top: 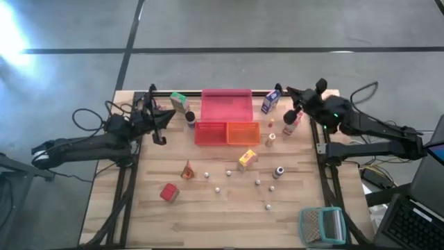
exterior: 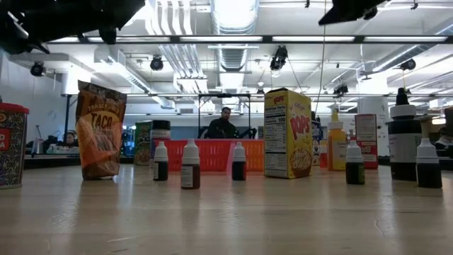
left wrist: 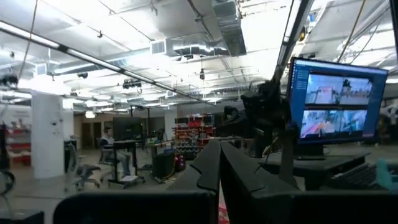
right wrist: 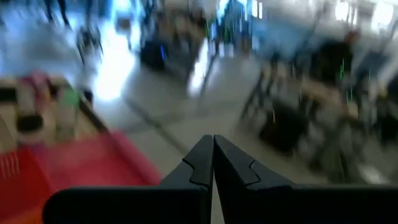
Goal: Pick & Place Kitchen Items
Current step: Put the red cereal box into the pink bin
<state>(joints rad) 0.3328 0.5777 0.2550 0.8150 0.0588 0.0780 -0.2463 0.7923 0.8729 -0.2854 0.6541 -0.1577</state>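
Note:
The kitchen items lie scattered over the wooden table: a yellow carton (top: 247,160), a red carton (top: 168,192), an orange bag (top: 187,169), a green carton (top: 179,101), a blue carton (top: 271,101) and small bottles (top: 279,171). In the low view the yellow carton (exterior: 287,133), the orange bag (exterior: 101,131) and the little bottles (exterior: 190,165) stand upright. My left gripper (top: 166,126) (left wrist: 219,149) hangs shut and empty above the table's left far part. My right gripper (top: 291,115) (right wrist: 212,142) is raised over the right far part, also shut and empty.
A pink tray (top: 226,104) stands at the far middle, with a red tray (top: 210,132) and an orange tray (top: 243,132) in front of it. A teal-framed wire-mesh thing (top: 321,224) lies at the near right corner. A laptop (top: 416,215) sits beyond the right edge.

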